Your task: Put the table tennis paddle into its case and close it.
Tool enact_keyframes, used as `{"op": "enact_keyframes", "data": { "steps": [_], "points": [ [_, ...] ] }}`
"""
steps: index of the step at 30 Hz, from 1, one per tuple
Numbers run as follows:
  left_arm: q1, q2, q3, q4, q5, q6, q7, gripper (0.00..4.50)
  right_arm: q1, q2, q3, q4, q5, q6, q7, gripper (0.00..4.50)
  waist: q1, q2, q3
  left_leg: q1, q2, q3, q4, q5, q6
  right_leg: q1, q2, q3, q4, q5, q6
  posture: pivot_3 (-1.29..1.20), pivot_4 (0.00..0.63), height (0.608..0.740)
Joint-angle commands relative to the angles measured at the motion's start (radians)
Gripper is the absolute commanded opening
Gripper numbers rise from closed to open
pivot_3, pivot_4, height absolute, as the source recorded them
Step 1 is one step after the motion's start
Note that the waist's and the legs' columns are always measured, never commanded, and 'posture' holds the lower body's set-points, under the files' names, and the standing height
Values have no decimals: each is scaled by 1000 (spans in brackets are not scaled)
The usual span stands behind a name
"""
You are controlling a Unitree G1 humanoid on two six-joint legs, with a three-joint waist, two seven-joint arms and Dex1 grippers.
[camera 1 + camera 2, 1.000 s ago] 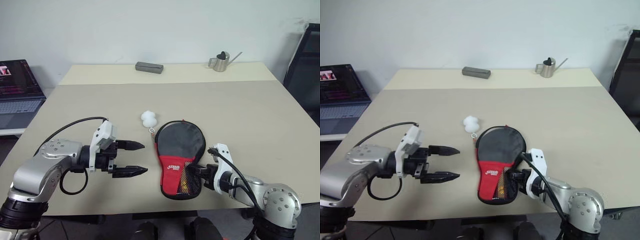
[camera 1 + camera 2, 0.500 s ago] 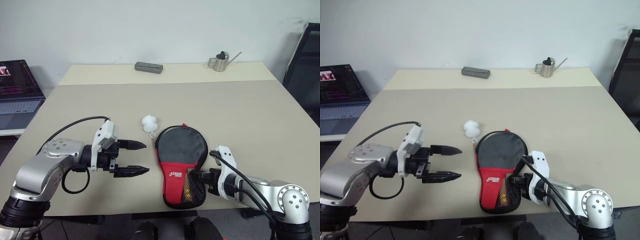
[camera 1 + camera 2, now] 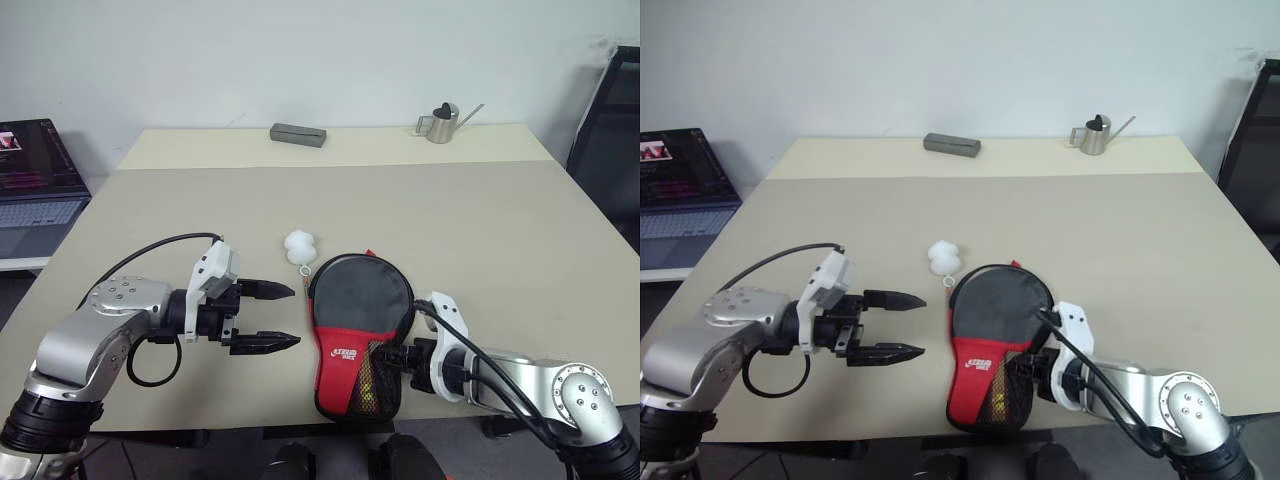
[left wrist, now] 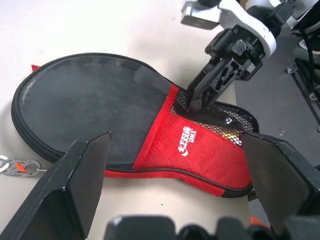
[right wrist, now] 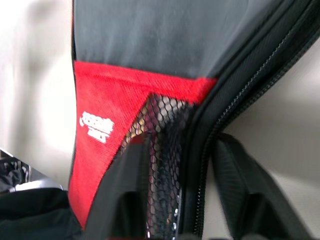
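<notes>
The case (image 3: 360, 300), a black paddle-shaped pouch with a red panel and mesh pocket, lies flat near the table's front edge. Its white fluffy charm (image 3: 298, 246) rests beyond it on the left. The paddle is hidden; something tan shows through the mesh (image 4: 226, 136). My right gripper (image 3: 393, 357) is at the case's narrow end, open, its fingers (image 5: 240, 195) standing either side of the zip edge (image 5: 200, 165). My left gripper (image 3: 295, 316) hovers open to the left of the case, pointing at it and holding nothing.
A grey rectangular box (image 3: 298, 134) and a metal watering can (image 3: 438, 125) stand at the table's far edge. A laptop (image 3: 35, 190) sits on a lower surface to the left. A dark frame (image 3: 610, 120) stands at the right. The case's narrow end reaches the table's front edge (image 3: 250, 425).
The right wrist has rolled and drawn back slightly, and the case's narrow end has swung a little to the left. The left gripper has stayed put.
</notes>
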Motion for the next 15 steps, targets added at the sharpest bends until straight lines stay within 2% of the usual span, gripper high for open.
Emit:
{"op": "enact_keyframes", "data": {
  "steps": [1,11,14,15],
  "points": [
    [-5,-3,11,-7,0,-19,1,4500,-16,-40,-20,-54,26,-56,32,1827,1,0,0,0,0,0,0,0,0,0,0,0,0,0,0,0,150,740],
    [-8,-11,10,-1,7,-23,5,4500,-12,-131,-19,-86,26,-119,94,1827,2,0,0,0,0,0,0,0,0,0,0,0,0,0,0,0,150,740],
    [-14,-32,5,8,13,-36,20,4500,-46,-241,-105,-82,-18,-51,258,2326,4,1,1,-1,0,0,1,0,0,0,0,0,-1,0,0,0,150,740],
    [-15,-36,5,10,15,-38,24,4500,-46,-270,-120,-80,-20,-40,298,2632,4,0,1,-1,0,0,1,0,0,0,0,0,-1,0,0,0,150,740]
  ]
}}
